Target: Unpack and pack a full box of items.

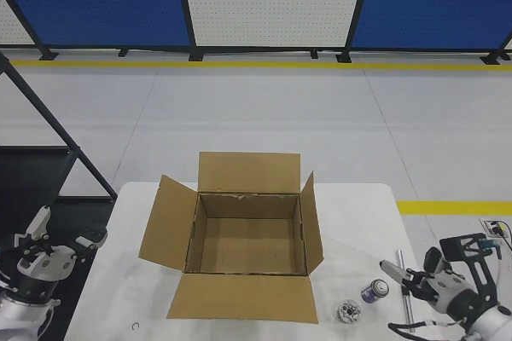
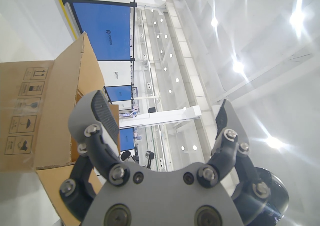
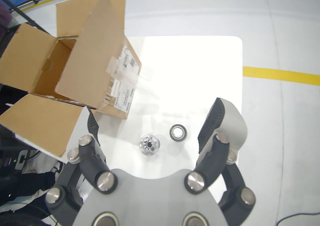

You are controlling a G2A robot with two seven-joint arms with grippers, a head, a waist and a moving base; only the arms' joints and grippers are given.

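The left end effector and right end effector are wide open and empty. A clumsy pinch could roll the metal hub off the table.

Blue partitions stand behind the white table.

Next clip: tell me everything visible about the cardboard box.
The cardboard box is brown corrugated board, standing upright near the middle of the white table. All four top flaps are folded outward, and its inside looks bare. One side wall bears printed handling symbols; another carries paper labels and clear tape. Only the table is seen touching it.
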